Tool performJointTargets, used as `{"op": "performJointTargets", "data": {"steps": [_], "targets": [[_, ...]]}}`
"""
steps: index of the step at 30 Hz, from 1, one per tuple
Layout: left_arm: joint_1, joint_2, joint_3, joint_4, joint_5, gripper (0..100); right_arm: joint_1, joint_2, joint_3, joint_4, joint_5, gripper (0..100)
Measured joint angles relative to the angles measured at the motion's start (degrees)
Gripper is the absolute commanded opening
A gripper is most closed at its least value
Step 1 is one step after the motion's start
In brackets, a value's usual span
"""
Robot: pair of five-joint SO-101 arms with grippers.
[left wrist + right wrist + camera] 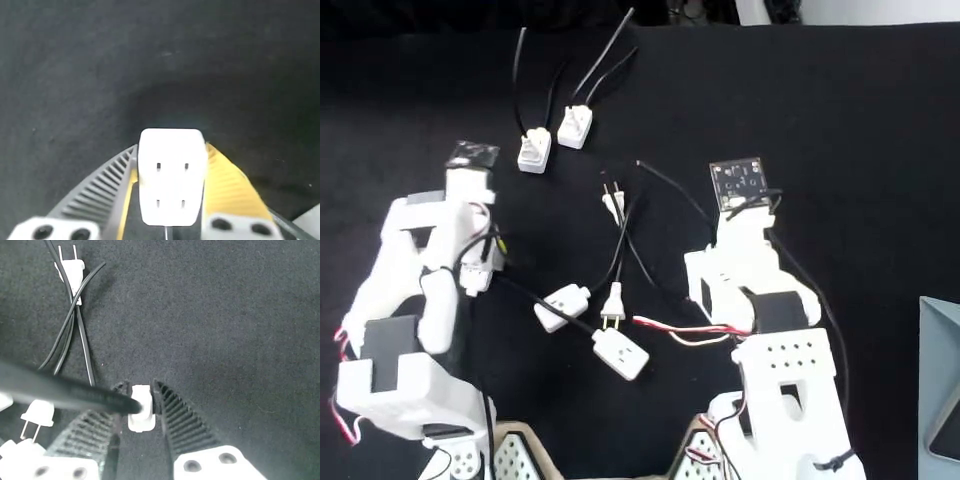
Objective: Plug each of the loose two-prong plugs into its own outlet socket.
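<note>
My left gripper (171, 150) is closing on a white outlet socket (171, 182) whose face, with two pairs of slots, points at the camera; the high view has this socket (475, 272) at the left of the black mat. A small white plug (141, 409) with a black cable is held in my shut right gripper (141, 390). One loose two-prong plug (612, 203) lies mid-mat, also seen as a plug (70, 270) in the right wrist view. Another plug (613, 305) lies with its prongs toward a free socket (620, 352). A further socket (562, 305) lies beside it.
Two white sockets (533, 152) (575, 127) with black cables lie at the back of the mat (840, 120). Black cables (620, 250) cross the middle. A grey box (940, 385) stands at the right edge.
</note>
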Motion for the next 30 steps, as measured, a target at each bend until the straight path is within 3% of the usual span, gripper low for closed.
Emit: {"op": "performJointTargets", "data": {"steps": [7, 20, 30], "targets": [[5.9, -0.2, -1.5, -1.2, -0.3, 13, 0.0, 0.0, 0.0, 0.0, 0.0, 1.2], [9.6, -0.1, -6.9, -3.3, -0.5, 11, 0.0, 0.0, 0.0, 0.0, 0.0, 1.2], [16.1, 0.3, -1.7, -4.0, -0.6, 11, 0.0, 0.0, 0.0, 0.0, 0.0, 1.2]]}}
